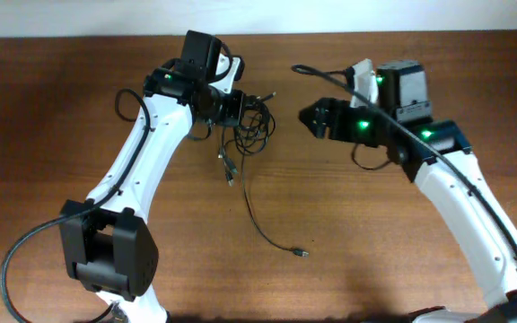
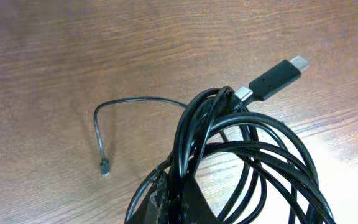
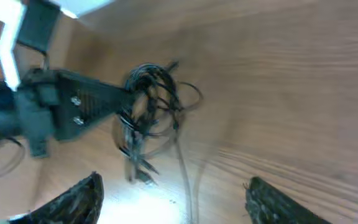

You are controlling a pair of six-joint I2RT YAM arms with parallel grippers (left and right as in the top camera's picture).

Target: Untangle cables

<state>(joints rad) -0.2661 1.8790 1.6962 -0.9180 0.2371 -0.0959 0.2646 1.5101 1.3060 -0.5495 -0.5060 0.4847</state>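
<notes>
The cables (image 1: 248, 130) are a tangled bundle of thin black cords at the table's back centre. One loose cord (image 1: 263, 224) trails toward the front and ends in a small plug (image 1: 302, 254). My left gripper (image 1: 236, 109) is shut on the bundle and holds it. In the left wrist view the coiled loops (image 2: 241, 149) hang from the fingers (image 2: 169, 202), with a USB plug (image 2: 277, 78) on top and a small plug (image 2: 105, 167) on the wood. My right gripper (image 1: 312, 118) is open and empty, to the right of the bundle. Its view shows the bundle (image 3: 151, 112) ahead between the fingers (image 3: 173, 196).
The left arm (image 1: 137, 161) crosses the table's left half and the right arm (image 1: 456, 188) the right half. A thicker black arm cable (image 1: 339, 85) arcs over the right wrist. The table is brown wood (image 1: 366, 242).
</notes>
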